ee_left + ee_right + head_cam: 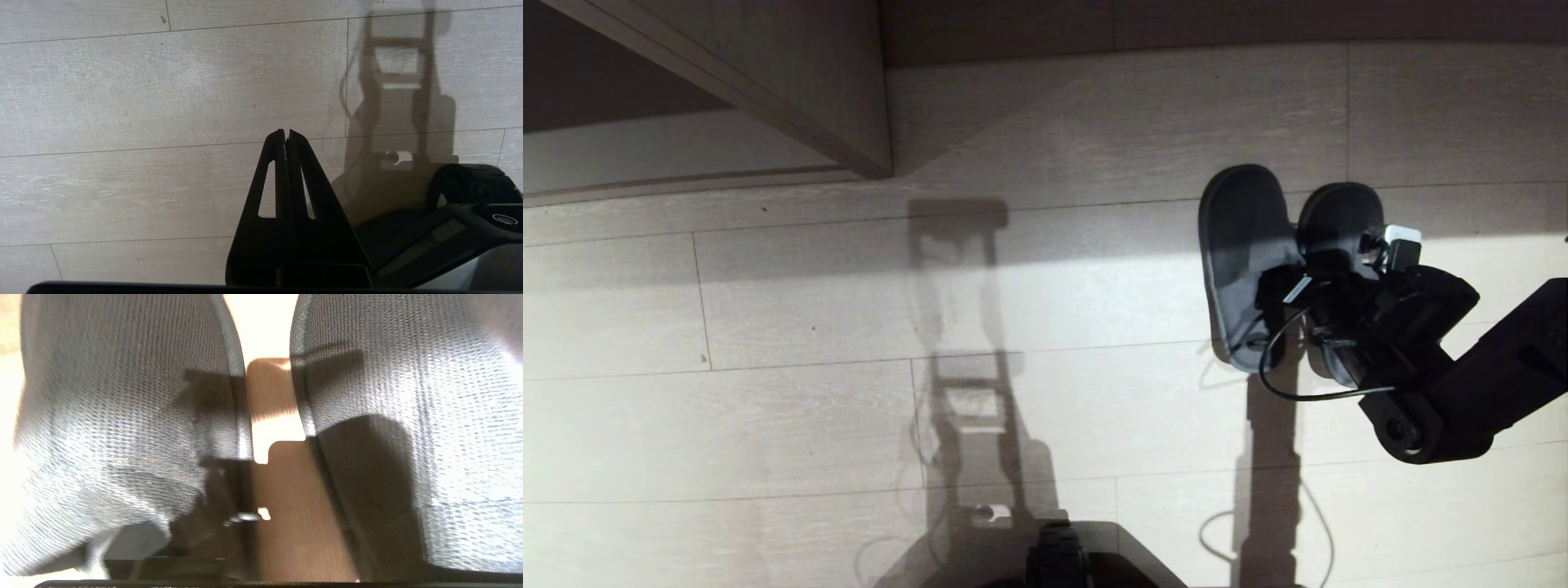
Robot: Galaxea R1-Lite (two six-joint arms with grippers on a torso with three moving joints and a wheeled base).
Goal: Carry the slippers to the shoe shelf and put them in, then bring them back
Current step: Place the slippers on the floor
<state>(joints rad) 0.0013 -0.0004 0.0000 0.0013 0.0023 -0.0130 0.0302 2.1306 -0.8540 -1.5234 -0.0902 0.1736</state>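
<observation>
The two dark grey slippers [1245, 229] lie side by side on the pale floor at the right, soles down. My right gripper [1298, 286] hangs low over their band ends and covers them in the head view. In the right wrist view the gripper [278, 457] is open. One dark finger stands at each slipper's inner side, with a strip of bare floor between the left slipper [114, 416] and the right slipper [429, 396]. The shoe shelf [645, 159] shows its pale base board at the far left. My left gripper [286, 132] is shut and parked over bare floor.
A taupe wood-grain panel [792, 73] juts out beside the shelf opening. A black cable [1270, 367] loops down from the right wrist near the slippers. My base [1058, 563] is at the near edge, and its shadow lies across the floor planks.
</observation>
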